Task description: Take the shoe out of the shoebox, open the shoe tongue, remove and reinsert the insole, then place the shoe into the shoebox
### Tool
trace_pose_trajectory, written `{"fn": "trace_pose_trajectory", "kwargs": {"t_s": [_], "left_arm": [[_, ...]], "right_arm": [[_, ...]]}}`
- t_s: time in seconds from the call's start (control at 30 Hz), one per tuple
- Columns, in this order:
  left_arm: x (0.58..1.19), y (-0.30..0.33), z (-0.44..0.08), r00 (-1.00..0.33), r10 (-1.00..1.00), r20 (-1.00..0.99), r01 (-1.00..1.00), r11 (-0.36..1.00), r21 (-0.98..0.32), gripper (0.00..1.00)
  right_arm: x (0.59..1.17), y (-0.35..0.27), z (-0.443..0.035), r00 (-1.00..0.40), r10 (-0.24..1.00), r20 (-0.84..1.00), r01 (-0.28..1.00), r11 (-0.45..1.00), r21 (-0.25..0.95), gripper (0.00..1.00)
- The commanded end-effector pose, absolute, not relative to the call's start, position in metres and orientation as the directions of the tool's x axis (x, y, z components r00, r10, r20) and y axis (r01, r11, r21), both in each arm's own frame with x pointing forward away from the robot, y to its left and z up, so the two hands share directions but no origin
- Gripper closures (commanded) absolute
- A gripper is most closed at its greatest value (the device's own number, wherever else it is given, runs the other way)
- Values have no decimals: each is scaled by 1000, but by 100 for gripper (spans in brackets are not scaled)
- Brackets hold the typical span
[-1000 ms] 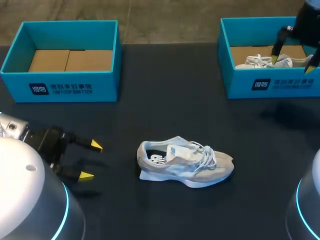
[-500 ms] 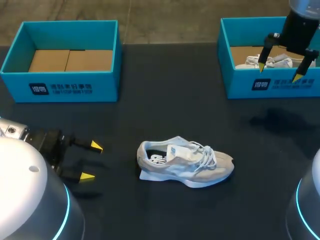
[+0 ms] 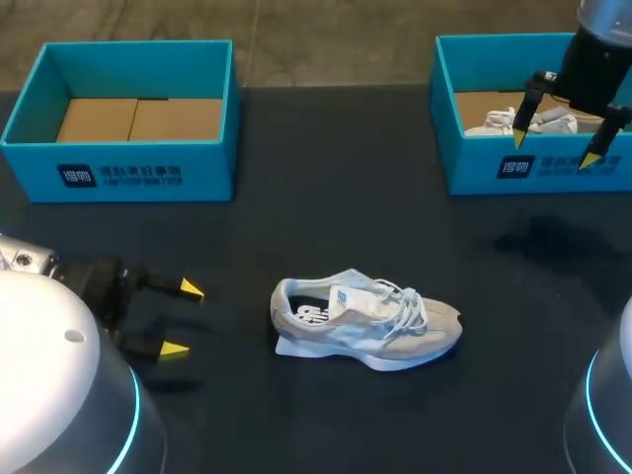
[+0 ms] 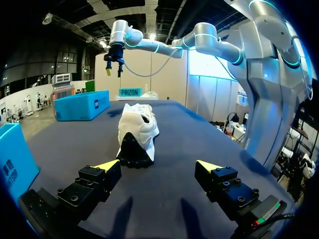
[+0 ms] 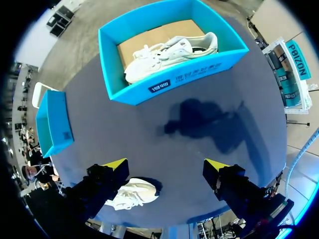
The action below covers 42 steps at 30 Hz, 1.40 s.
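A pale grey and white shoe point(image 3: 367, 323) lies on its sole in the middle of the dark table, toe to the right; the left wrist view shows its heel point(image 4: 136, 133) ahead of my left gripper. A second white shoe point(image 3: 531, 122) point(image 5: 169, 53) rests inside the blue shoebox point(image 3: 474, 163) point(image 5: 164, 84) at the back right. My left gripper point(image 3: 183, 318) point(image 4: 157, 167) stands open low over the table, left of the middle shoe. High over the table just in front of the right shoebox my right gripper point(image 3: 561, 148) point(image 5: 168, 167) hangs open with nothing between its fingers.
An empty blue shoebox point(image 3: 123, 173) with a cardboard floor stands at the back left. Bare dark tabletop point(image 3: 326, 207) lies between the two boxes and around the middle shoe.
My right gripper swung left and toward me from the box's right end to just in front of its front wall, then edged slightly back right. The left gripper and both shoes stayed put.
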State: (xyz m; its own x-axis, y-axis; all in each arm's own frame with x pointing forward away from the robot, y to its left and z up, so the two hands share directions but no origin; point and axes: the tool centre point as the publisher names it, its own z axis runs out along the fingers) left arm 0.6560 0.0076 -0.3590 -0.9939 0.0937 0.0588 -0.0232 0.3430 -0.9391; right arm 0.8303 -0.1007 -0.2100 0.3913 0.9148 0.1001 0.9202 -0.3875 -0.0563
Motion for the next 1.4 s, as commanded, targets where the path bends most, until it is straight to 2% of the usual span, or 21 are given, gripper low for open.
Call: {"fn": "trace_pose_trajectory", "kwargs": {"t_s": [0.03,0.43,1.4], "left_arm": [[654,18,-374,-998,43,52,-35,327,-944,0],[646,30,-382,-999,-8,48,-49,266,-963,0],[668,-21,-391,-995,-27,95,-98,255,-962,0]], "right_arm": [[830,-101,-211,391,915,103,920,-387,-55,0],[830,-101,-211,391,915,103,920,-387,-55,0],[826,-91,-212,386,916,111,922,-382,-60,0]]}}
